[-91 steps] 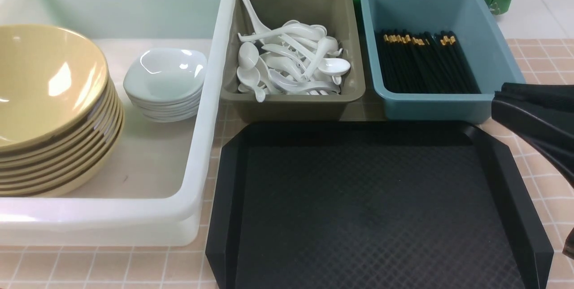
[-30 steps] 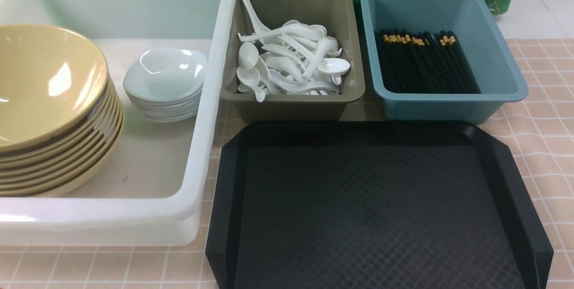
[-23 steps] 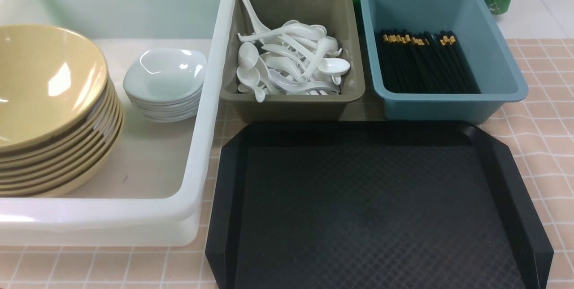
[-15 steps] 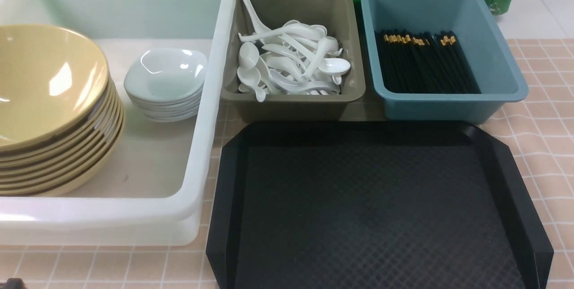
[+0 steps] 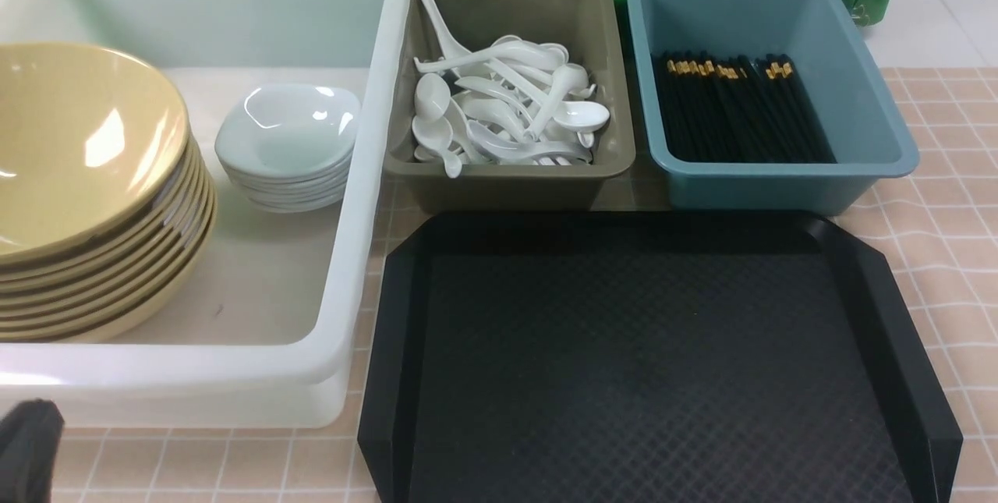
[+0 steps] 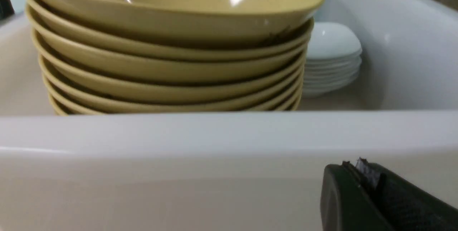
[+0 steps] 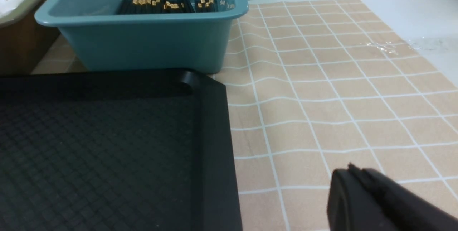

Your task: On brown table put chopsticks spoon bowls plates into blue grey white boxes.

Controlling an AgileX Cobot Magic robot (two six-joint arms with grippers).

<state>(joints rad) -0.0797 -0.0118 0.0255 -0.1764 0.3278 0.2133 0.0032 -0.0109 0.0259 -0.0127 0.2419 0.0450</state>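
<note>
The glossy mustard-tan bowls (image 5: 86, 152) sit stacked in the translucent white tub (image 5: 335, 316), with the small white rounded-square dishes (image 5: 287, 132) piled just beside them, while the white soup spoons (image 5: 507, 109) lie jumbled in the olive-grey bin (image 5: 511, 191) and the black gold-banded chopsticks (image 5: 741, 113) lie in the teal-blue bin (image 5: 772, 187). All three containers stand around the black textured tray (image 5: 655, 363) on the checked table (image 5: 951, 214). The left fingers (image 6: 352, 195) are closed near the tub, and the right fingers (image 7: 357, 195) are also closed, over the table near the tray.
</note>
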